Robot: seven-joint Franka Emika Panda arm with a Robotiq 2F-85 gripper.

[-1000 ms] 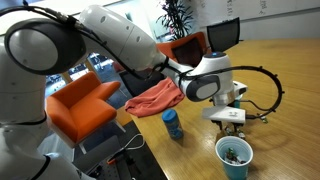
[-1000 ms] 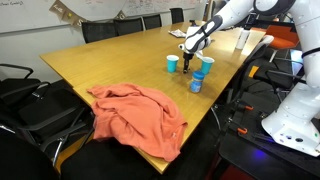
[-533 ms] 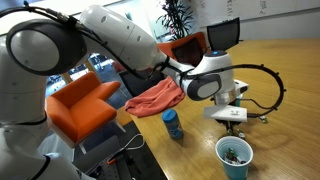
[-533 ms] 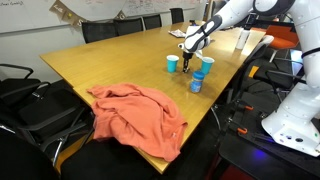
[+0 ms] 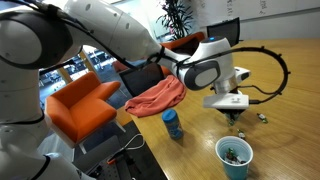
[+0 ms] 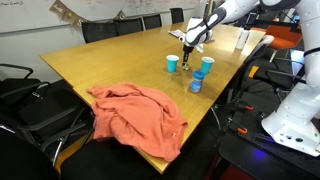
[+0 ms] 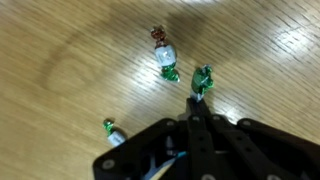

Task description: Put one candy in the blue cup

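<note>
In the wrist view my gripper (image 7: 196, 99) is shut, its tips pinching the wrapper end of a green candy (image 7: 203, 77) just above the wooden table. A white and green candy (image 7: 166, 57) and another small one (image 7: 110, 128) lie loose on the wood. In an exterior view the gripper (image 5: 229, 113) hangs above the table, behind a turquoise blue cup (image 5: 234, 156) that holds several candies. Two alike blue cups (image 6: 172, 63) (image 6: 207, 65) stand on either side of the gripper (image 6: 188, 42).
A stubby dark-blue capped bottle (image 5: 173, 124) (image 6: 196, 82) stands near the cups. An orange cloth (image 6: 135, 115) (image 5: 155, 97) is crumpled at the table's edge. Office chairs surround the table, and a cable loops from the wrist (image 5: 270, 80).
The jaws have closed on the green candy. The gripper has risen off the table with it since the earlier frames.
</note>
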